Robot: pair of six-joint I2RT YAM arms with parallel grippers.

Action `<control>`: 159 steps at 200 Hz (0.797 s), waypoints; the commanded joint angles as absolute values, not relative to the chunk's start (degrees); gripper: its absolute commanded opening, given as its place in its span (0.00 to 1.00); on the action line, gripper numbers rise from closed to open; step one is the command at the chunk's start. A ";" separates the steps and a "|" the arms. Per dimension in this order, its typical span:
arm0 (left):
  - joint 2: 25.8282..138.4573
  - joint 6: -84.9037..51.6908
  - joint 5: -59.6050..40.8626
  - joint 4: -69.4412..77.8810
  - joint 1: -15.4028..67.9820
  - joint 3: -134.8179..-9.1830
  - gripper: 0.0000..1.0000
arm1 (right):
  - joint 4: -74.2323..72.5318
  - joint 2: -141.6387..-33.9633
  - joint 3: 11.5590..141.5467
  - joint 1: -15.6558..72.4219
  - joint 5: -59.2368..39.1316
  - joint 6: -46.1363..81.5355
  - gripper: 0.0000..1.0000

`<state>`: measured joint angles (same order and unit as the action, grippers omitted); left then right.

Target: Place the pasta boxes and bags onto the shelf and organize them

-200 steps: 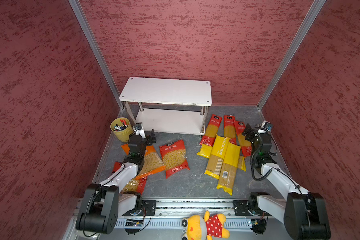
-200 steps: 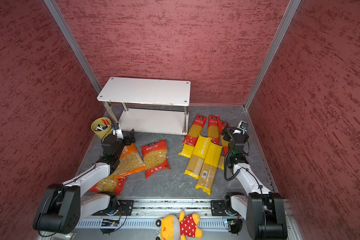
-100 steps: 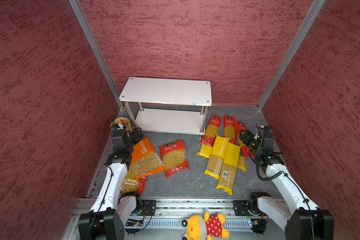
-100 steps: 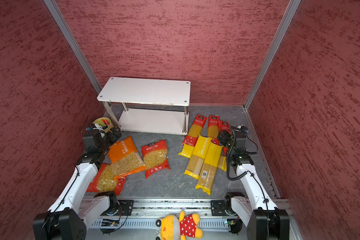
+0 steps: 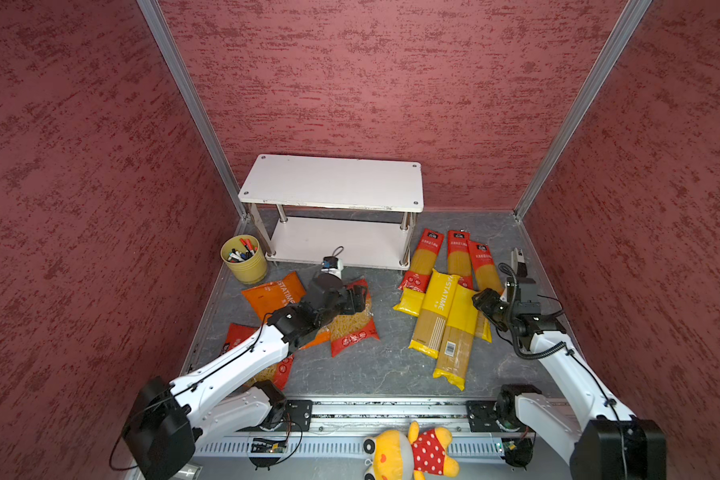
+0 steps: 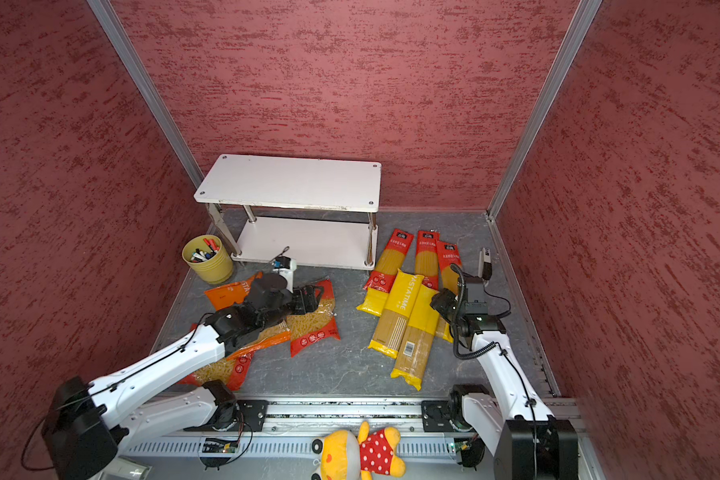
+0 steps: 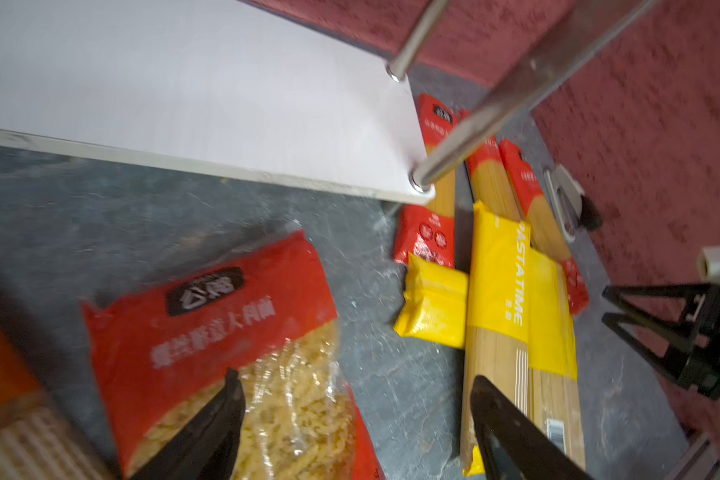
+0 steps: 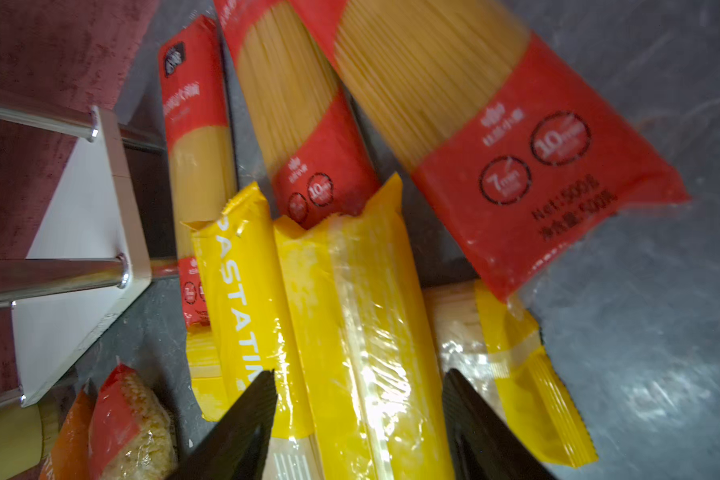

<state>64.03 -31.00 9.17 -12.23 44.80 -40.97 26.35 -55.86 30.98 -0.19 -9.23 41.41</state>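
My left arm (image 5: 242,357) and right arm (image 5: 574,374) reach low, forward.
The left gripper (image 7: 354,378) gapes above red bag (image 7: 225,316), right gripper (image 8: 358,374) astride yellow pack (image 8: 350,299) (nothing held).

the left arm (image 5: 233,365) and the right arm (image 5: 566,370) are showing smooth white link shells between rounded black joint housings; a thin black cable (image 5: 242,351) is running along the left arm's white shell, and a coiled black cord (image 5: 545,353) is looping beside the right arm's; a bulky black shoulder block (image 5: 159,432) is capping each arm's base, beside a silver rail (image 5: 391,409) with black mounting plates; the left gripper (image 7: 353,374) and the right gripper (image 8: 359,371) are each wearing two tapered black fingers (image 8: 242,424), finely ribbed
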 commanded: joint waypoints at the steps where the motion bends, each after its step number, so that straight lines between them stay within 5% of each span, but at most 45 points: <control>1: 70.05 -30.10 11.65 -5.81 50.90 -43.17 0.84 | 28.99 -56.36 29.27 0.55 -8.61 42.86 0.72; 53: 86.18 -27.10 6.44 -1.00 58.91 -51.40 0.83 | 24.46 -56.59 24.54 2.99 -14.77 44.17 0.84; 159: 100.07 -30.81 -4.90 5.08 57.34 -56.44 0.62 | 7.77 -57.79 22.50 7.04 -30.72 43.70 0.77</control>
